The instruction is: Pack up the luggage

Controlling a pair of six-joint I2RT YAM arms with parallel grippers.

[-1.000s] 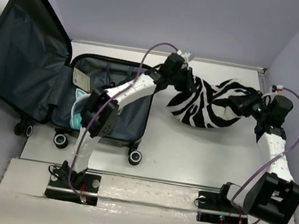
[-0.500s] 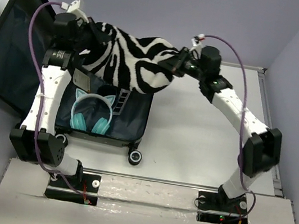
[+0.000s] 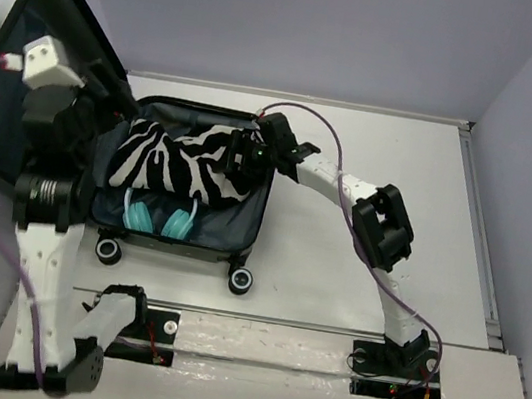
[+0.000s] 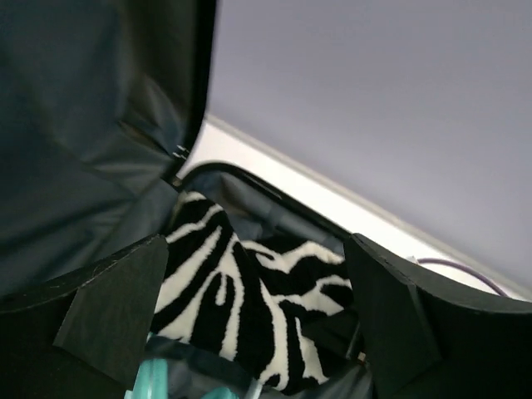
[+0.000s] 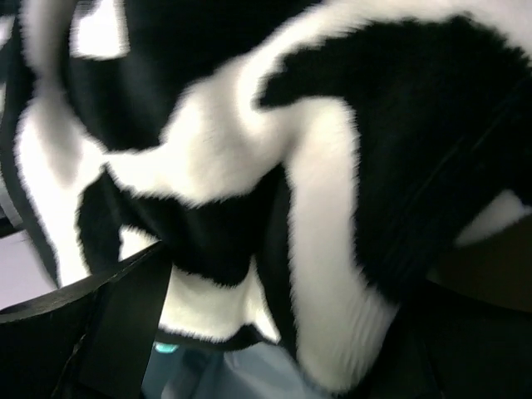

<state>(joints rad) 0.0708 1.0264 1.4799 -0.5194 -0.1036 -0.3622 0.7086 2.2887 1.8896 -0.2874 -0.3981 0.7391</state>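
At the left edge of the overhead view the left arm (image 3: 44, 256) stands raised beside the open lid. The left jaws are spread fully wide and hold nothing; a moment ago they were pinched on one end of the zebra-striped cloth (image 3: 176, 160), which was then stretched in the air above the case. The luggage (image 3: 226, 229) lies open in the upper left of the frame, its lid propped up toward the left wall and its base flat on the table (image 3: 316, 268), wheels toward the arms. The cloth has now dropped into that base and lies bunched across its upper half. It covers the band of the teal headphones (image 3: 157, 215), whose ear cups still show below it. Further right, the right arm (image 3: 335, 180) reaches across to the base's upper right corner. The right jaws have parted too, and the wrist view shows striped pile close in front of them, hanging loose rather than pinched. With both ends released, this item looks packed. What probably remains is drawing the arms clear, perhaps tucking in stray fabric, and closing the lid.
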